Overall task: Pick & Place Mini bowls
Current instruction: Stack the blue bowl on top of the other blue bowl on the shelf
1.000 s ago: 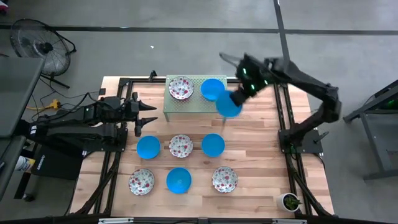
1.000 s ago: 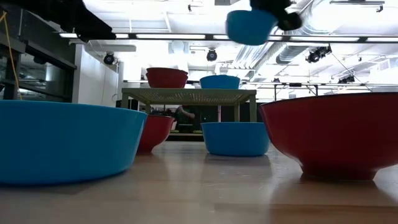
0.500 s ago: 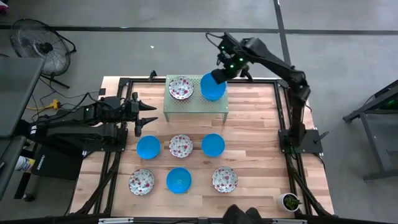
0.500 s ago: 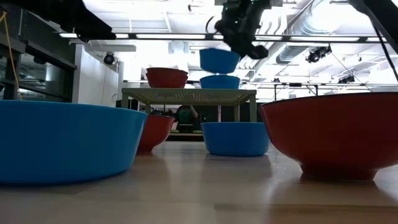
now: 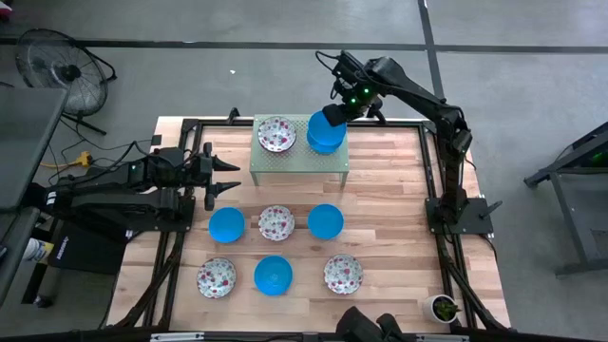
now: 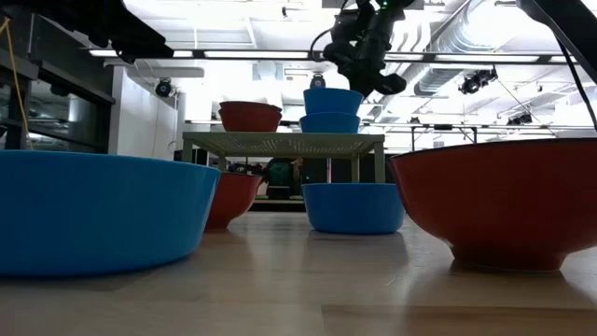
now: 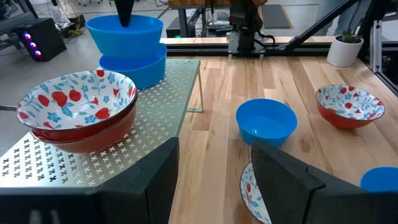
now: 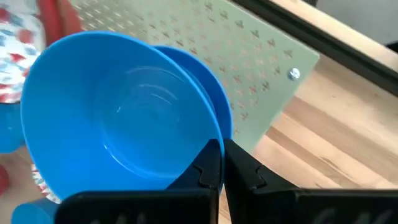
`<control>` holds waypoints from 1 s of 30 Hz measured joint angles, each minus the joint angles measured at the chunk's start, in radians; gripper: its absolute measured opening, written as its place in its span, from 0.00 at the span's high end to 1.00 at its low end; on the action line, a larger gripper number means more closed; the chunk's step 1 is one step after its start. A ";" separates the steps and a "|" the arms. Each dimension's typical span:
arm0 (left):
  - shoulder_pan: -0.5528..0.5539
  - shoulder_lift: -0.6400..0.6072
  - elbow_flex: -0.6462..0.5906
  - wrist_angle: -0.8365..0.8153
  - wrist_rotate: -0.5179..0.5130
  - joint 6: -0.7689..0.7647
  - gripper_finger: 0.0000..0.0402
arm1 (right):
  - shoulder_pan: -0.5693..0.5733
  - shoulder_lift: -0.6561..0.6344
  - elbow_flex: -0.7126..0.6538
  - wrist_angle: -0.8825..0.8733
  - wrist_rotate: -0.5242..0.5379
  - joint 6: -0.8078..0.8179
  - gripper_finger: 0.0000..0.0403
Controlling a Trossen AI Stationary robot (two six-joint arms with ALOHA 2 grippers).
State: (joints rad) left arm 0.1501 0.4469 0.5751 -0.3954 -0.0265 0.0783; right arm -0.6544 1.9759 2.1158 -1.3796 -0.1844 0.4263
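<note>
Blue bowl (image 8: 118, 118) pinched by right pincer (image 8: 222, 163) over rack bowl (image 8: 208, 93).

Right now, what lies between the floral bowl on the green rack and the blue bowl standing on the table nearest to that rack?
Only bare perforated rack top, then bare wood, separate the floral bowl from the blue bowl; the high view shows it.

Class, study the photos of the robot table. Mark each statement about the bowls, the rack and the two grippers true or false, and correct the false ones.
1. The right gripper holds a blue bowl over the green rack. True.
2. The rack carries only blue bowls. False: a floral bowl sits there too.
3. The left gripper grips a floral bowl. False: it is open, holding nothing, at the table's left.
4. Six bowls sit on the wooden table below the rack. True.
</note>
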 joint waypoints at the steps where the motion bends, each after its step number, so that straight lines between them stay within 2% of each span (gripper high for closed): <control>1: 0.000 0.000 0.000 0.000 0.000 0.004 0.52 | 0.000 0.000 -0.008 -0.002 0.004 0.003 1.00; 14: 0.000 0.000 0.000 0.000 0.021 0.023 0.52 | 0.000 0.000 -0.038 0.042 0.010 -0.004 0.98; 17: 0.000 0.000 0.000 0.000 0.021 0.024 0.52 | 0.000 0.000 -0.038 0.041 0.010 -0.018 0.92; 26: 0.000 0.000 0.000 0.000 0.021 0.024 0.52 | -0.001 0.000 -0.030 0.039 -0.002 -0.062 0.64; 30: 0.000 0.000 0.000 0.004 0.021 0.021 0.52 | -0.007 -0.005 0.011 0.035 -0.002 -0.092 0.56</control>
State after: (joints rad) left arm 0.1501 0.4469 0.5749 -0.3917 -0.0059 0.0991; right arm -0.6616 1.9710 2.1264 -1.3444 -0.1866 0.3342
